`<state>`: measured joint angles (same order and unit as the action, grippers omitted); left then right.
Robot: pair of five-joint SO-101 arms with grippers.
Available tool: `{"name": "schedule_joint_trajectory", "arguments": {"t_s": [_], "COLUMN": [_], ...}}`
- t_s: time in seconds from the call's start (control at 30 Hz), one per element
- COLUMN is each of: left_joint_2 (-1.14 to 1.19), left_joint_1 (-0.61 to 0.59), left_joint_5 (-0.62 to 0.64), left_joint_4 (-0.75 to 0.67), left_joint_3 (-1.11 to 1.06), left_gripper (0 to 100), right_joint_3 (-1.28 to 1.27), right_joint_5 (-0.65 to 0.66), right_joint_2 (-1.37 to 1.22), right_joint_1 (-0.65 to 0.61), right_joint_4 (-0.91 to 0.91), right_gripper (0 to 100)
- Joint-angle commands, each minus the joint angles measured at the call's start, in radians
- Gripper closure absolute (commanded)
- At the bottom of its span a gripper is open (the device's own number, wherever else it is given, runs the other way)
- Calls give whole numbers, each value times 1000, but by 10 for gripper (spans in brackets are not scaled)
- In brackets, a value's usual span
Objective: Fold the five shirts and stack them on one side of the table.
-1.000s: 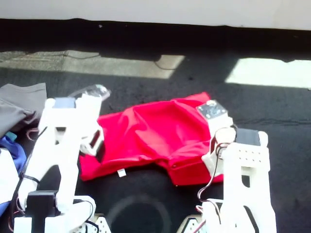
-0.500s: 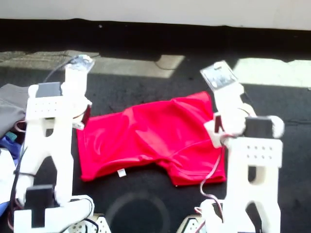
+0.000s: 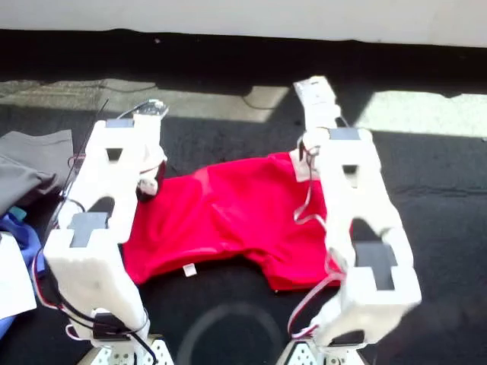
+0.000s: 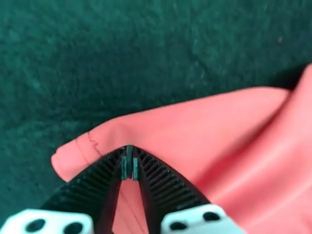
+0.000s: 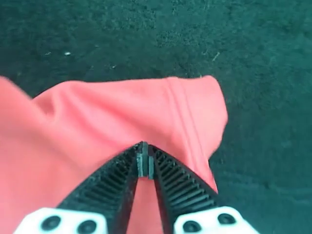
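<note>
A red shirt [image 3: 228, 220] lies spread on the dark table between the two arms. My left gripper [image 4: 128, 168] is shut on the shirt's far left corner [image 4: 83, 151], which is still on the table. My right gripper [image 5: 144, 165] is shut on the shirt's far right corner [image 5: 195, 112]. In the high view the left arm [image 3: 114, 190] reaches over the shirt's left edge and the right arm [image 3: 342, 182] over its right edge. The near edge of the shirt, with a small white tag [image 3: 189, 269], rests on the table.
A grey shirt [image 3: 30, 163] lies at the left edge, with blue cloth [image 3: 19, 243] and white cloth [image 3: 11, 281] below it. Sunlit patches [image 3: 418, 114] cross the dark table at the back. Both arm bases [image 3: 122, 346] stand at the front edge.
Both arms have swung toward the far side, shutting on the shirt's far corners. The crumpled shirt has kept about the same shape and width.
</note>
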<state>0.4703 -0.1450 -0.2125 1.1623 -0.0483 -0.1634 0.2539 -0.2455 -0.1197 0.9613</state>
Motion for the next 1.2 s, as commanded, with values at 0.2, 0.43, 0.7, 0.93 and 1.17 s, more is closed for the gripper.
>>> {"name": "schedule_joint_trajectory", "arguments": {"t_s": [0.2,0.43,0.7,0.93,1.17], "left_joint_2": [400,743,783,545,213], "left_joint_1": [-68,-65,-68,-67,-62], "left_joint_5": [0,5,8,40,32], "left_joint_4": [130,446,612,615,612], "left_joint_3": [700,1365,1685,1412,843], "left_gripper": [992,992,992,992,991], "right_joint_3": [409,615,863,1079,1290], "right_joint_5": [-12,-12,-9,-6,-12], "right_joint_2": [-363,-390,-389,-387,-361], "right_joint_1": [136,139,133,131,84], "right_joint_4": [18,183,458,677,805], "right_gripper": [992,992,992,992,992]}}
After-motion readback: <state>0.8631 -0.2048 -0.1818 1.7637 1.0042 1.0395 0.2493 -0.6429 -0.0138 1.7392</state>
